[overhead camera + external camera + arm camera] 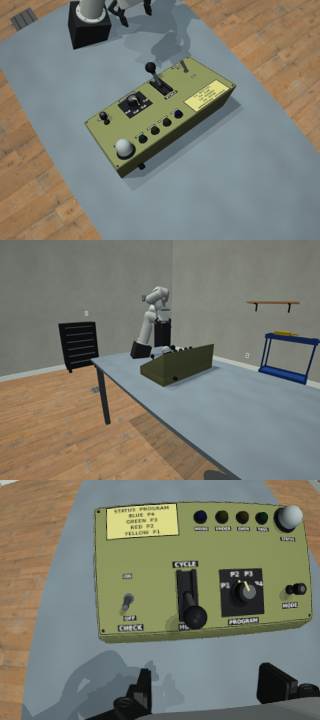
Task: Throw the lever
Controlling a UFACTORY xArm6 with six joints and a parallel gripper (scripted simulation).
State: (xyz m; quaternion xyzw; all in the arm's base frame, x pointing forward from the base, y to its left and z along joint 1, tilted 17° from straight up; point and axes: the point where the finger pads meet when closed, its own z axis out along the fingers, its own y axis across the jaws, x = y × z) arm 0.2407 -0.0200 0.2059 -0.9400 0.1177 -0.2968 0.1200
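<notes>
An olive console (160, 116) lies on the grey table; it also shows in the wrist view (203, 570) and from its back in the exterior view (178, 364). Its black ball-topped lever (150, 67) (195, 616) leans to the slot end away from the CYCLE label (171, 95) (184, 564). My gripper (136, 14) (206, 685) is open and empty, held above the table beside the arm's base, apart from the lever. In the exterior view the gripper (162, 322) hangs behind the console.
The panel also holds a rotary PROGRAM selector (133, 102), a small toggle (104, 116), a white dome lamp (124, 148), several coloured lamps (166, 121), a metal CHECK switch (184, 67) and a yellow status plate (206, 95). The arm's black base (89, 27) stands at the table's back.
</notes>
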